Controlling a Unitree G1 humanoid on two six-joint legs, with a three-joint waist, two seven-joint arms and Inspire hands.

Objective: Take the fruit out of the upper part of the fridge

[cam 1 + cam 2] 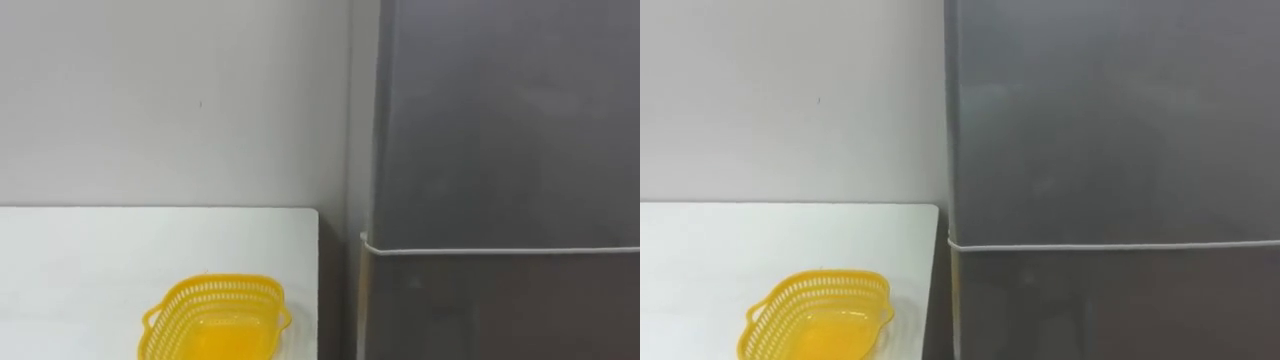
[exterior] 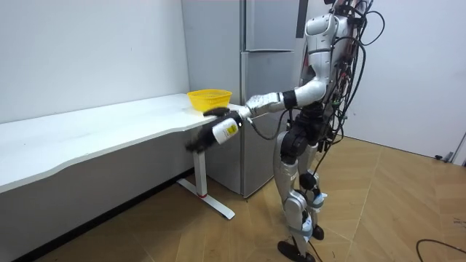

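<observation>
Now we face the fridge, both its doors closed, beside the table bearing a basket. One of our hands reaches toward the table edge. We cannot tell its grip.

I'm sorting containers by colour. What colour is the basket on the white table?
The basket is yellow, with slotted walls; the left eye view shows it best.

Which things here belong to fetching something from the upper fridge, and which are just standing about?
For the job:
upper fridge door, shut
yellow basket, probably where the fetched item goes

Just there:
lower fridge door, shut
white table, merely bearing the basket
wall
</observation>
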